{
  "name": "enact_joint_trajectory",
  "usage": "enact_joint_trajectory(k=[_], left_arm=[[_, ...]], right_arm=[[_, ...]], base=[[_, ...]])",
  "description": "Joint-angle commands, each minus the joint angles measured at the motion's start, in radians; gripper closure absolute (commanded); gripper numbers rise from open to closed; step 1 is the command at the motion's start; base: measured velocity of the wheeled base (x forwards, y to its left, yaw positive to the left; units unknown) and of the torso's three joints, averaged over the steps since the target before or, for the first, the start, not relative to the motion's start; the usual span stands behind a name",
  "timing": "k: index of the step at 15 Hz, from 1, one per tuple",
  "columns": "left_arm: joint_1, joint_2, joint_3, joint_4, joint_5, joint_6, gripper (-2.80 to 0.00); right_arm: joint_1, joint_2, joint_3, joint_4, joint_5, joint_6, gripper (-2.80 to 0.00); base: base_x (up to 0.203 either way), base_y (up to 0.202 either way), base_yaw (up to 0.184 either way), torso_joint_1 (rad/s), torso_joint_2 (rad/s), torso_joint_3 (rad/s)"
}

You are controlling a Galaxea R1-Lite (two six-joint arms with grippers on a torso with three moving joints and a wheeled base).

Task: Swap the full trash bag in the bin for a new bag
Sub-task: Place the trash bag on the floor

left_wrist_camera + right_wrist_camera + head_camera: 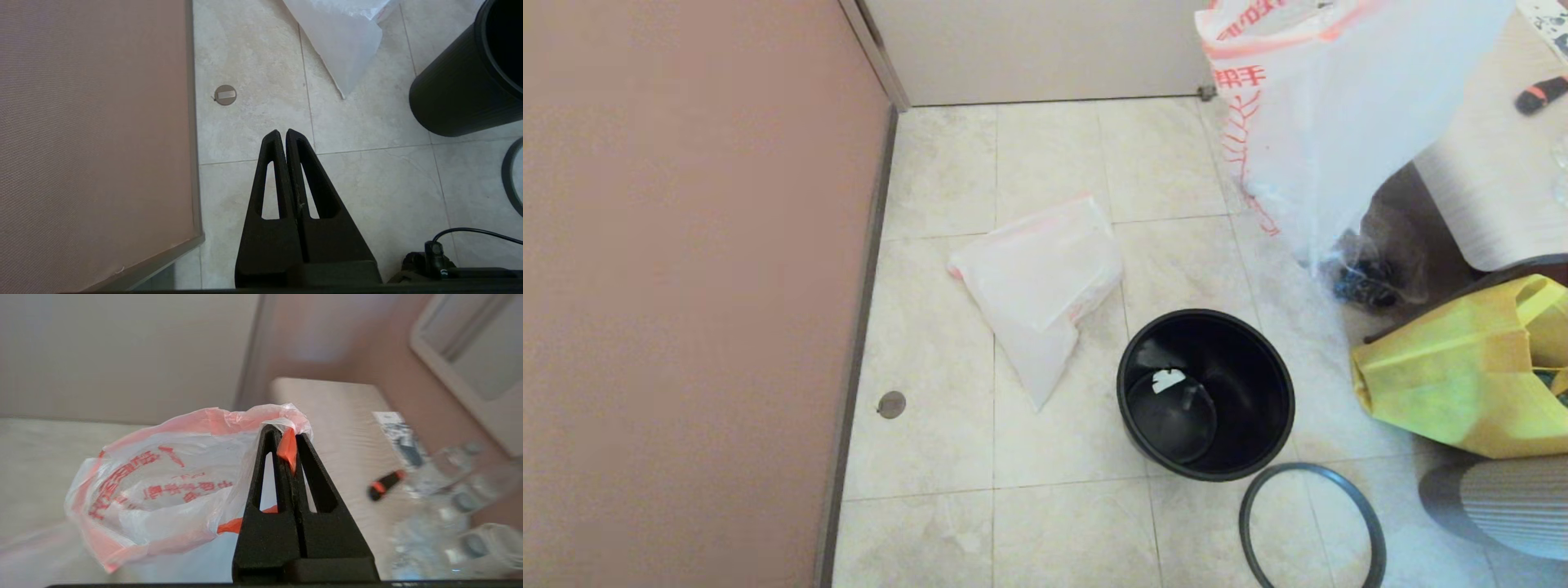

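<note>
My right gripper (286, 430) is shut on the red-orange drawstring band of the full trash bag (171, 486). It holds this white bag with red print high up, beside the table. In the head view the bag (1339, 106) hangs at the upper right, and the gripper itself is out of that view. The bin (1205, 392) stands open on the floor with a white scrap inside. Its grey rim ring (1311, 527) lies beside it. The new bag (1037, 286) lies flat on the tiles to the left of the bin. My left gripper (282, 131) is shut and empty, high over the floor near the wall.
A yellow fabric tote (1462, 367) sits right of the bin. A clear bag with dark items (1372, 273) lies under the table (1494, 180). Clear bottles (457, 498) and a black-orange object (1542, 94) are on the table. The pink wall (686, 286) bounds the left. A floor drain (892, 404) sits near it.
</note>
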Motion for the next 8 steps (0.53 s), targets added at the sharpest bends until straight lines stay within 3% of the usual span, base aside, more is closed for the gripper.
enact_joint_trajectory(k=[1, 8], left_arm=[[0.000, 0.001, 0.000, 0.000, 0.000, 0.000, 0.00], [0.001, 0.001, 0.000, 0.000, 0.000, 0.000, 0.00]], right_arm=[[-0.057, 0.069, 0.001, -0.006, 0.002, -0.006, 0.00], [-0.297, 0.526, 0.006, -0.131, 0.015, 0.039, 0.00]], base=[[0.000, 0.000, 0.000, 0.000, 0.00, 0.000], [0.000, 0.000, 0.000, 0.000, 0.00, 0.000]])
